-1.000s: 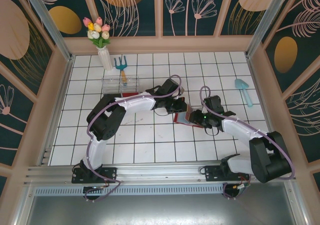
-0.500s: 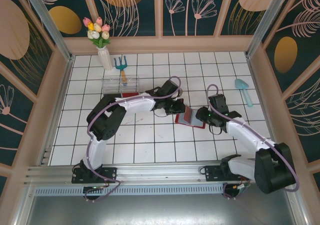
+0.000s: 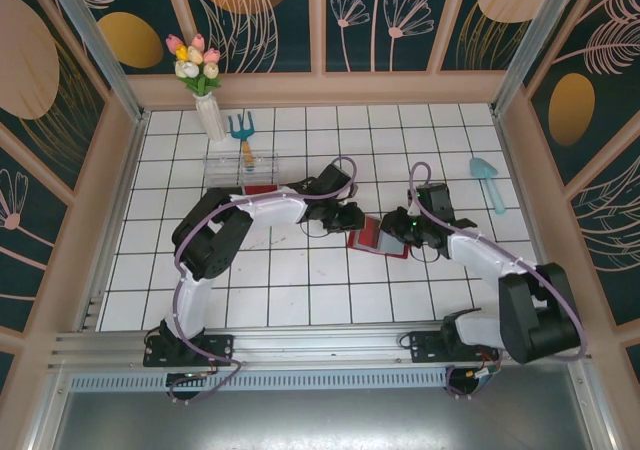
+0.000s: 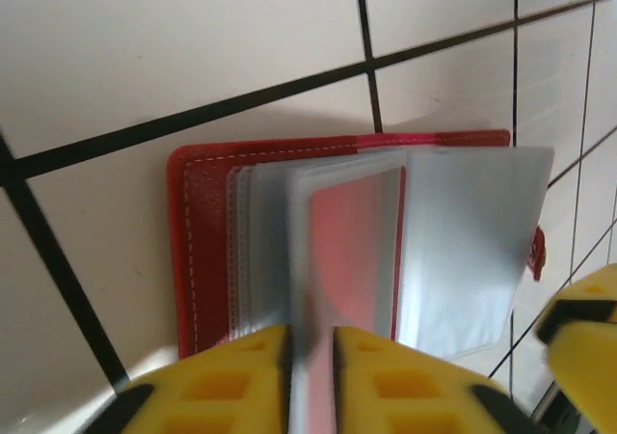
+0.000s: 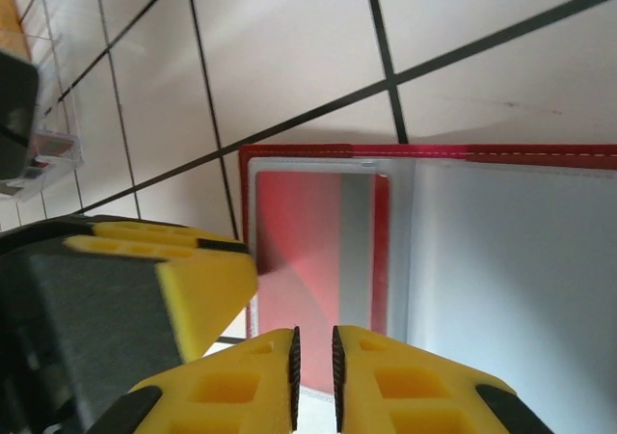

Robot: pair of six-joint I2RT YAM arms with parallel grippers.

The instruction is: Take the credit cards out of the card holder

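The red card holder lies open on the white tiles between my two grippers. In the left wrist view its red cover fans out several clear sleeves, one holding a red card. My left gripper stands at the holder's left edge, jaws slightly apart with a sleeve's edge running between them. My right gripper hovers over the near edge of the red card in its sleeve. Its jaws leave a narrow gap and pinch nothing I can see. Holder's stitched rim shows beyond.
A clear plastic tray with a small flat red rectangle sits behind the left arm. A vase of tulips and a blue hand rake stand at the back left. A pale blue trowel lies at the right.
My right gripper has moved back in over the holder and narrowed its jaws. My left jaws have parted a little from shut. The holder now lies flatter on the tiles.
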